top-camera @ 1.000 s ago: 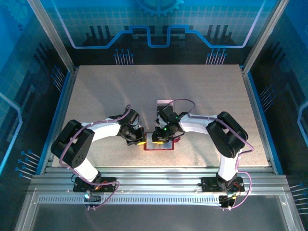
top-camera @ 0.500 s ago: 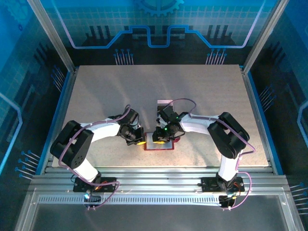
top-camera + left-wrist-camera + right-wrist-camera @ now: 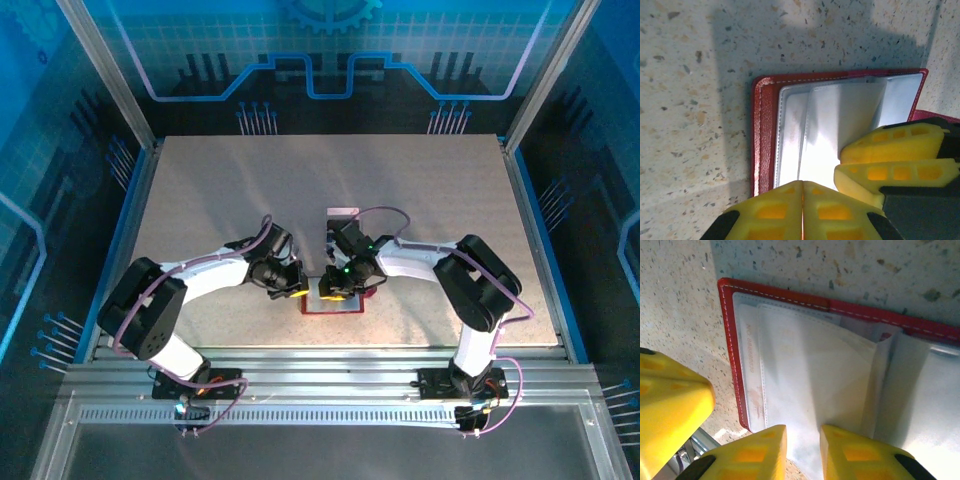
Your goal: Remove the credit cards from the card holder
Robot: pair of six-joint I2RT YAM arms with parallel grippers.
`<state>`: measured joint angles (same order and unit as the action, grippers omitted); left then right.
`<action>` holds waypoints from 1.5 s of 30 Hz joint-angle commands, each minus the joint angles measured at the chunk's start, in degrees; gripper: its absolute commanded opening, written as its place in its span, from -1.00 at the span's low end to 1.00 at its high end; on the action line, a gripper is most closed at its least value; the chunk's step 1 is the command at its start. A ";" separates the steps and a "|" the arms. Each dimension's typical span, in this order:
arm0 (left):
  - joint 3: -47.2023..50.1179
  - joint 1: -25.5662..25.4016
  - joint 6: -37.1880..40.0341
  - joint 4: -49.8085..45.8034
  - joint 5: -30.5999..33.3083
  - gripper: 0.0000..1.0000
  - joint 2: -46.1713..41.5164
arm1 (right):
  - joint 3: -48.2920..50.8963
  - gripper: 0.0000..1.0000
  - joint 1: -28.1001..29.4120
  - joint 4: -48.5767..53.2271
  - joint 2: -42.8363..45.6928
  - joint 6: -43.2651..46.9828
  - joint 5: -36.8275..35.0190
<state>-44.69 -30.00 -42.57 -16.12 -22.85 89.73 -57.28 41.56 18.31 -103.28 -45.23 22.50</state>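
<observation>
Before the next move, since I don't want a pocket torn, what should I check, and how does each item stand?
1. Card holder lies open on the table: ok.
2. Left end effector shut, nothing visible between its fingers: ok.
3. Right end effector gripping a clear pocket: cannot tell; jaws stand narrowly apart over it.
4. Card exposed for pulling: not ok; the pale lettered card sits inside its pocket.
5. End effectors clear of each other: cannot tell; they are very close.
</observation>
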 commanded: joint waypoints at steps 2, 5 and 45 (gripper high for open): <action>-0.48 -0.50 -1.29 1.48 -1.63 -0.80 2.32 | 0.82 -0.51 -0.45 0.24 1.38 -0.46 -0.97; -0.08 -0.50 -1.55 2.29 -1.98 -0.79 2.81 | 0.83 -0.51 -0.57 0.15 1.30 -0.47 -0.96; -1.08 -0.55 -0.68 0.31 -2.15 -0.77 6.70 | 4.83 -0.58 -2.61 -8.90 2.92 -2.74 6.30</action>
<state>-44.86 -30.17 -43.57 -12.78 -25.36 95.20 -52.66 39.31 13.26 -99.98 -46.57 25.93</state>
